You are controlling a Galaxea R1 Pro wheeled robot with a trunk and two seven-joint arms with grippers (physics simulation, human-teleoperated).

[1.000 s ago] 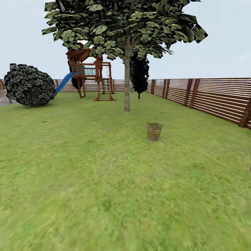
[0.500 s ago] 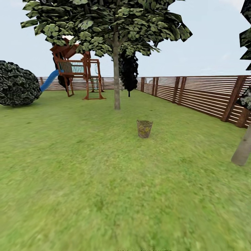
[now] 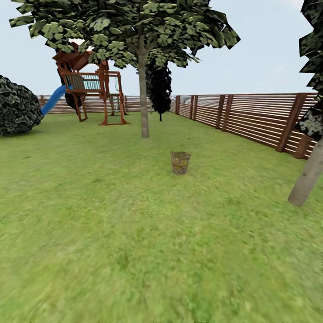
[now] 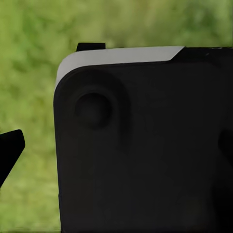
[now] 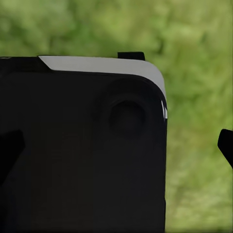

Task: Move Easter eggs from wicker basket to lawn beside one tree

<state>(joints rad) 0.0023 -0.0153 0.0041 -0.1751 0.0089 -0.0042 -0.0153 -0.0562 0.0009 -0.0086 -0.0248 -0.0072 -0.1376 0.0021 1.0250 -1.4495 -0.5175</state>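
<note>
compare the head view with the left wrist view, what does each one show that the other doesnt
Head view alone: the basket standing on the grass, a tree behind it, a second trunk at the right edge, the fence, the play tower with its slide, and a bush. Left wrist view alone: a close black housing with a pale top edge, and a dark finger tip. Shared: the green lawn.

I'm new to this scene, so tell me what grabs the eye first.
The big tree stands mid-lawn, its canopy spread across the top of the head view, with the small wicker basket on the grass just in front and to its right. Behind, at the left, are a wooden play tower with a blue slide, and a slat fence runs along the right.
</note>
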